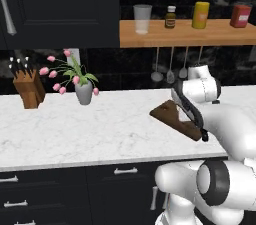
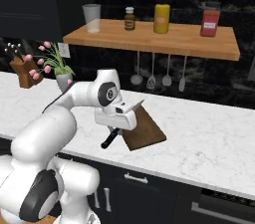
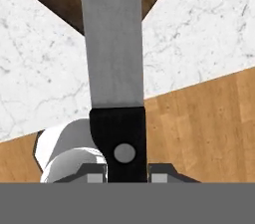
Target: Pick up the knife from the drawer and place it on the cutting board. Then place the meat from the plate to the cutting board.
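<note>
Mid-frame, gripper [image 2: 115, 129] shut tight on knife [image 3: 113, 44] handle; we lower flat onto board [image 2: 144, 129], then release w/ care.

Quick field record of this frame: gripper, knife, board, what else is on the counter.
gripper: shut on the knife's black handle
knife: held, above the counter; blade reaches out over a corner of the board
cutting board: flat on the marble counter, nothing on it
knife block: counter, far left
vase of pink tulips: right of the block
shelf: glass, bottles, jars; utensils hang below
</note>
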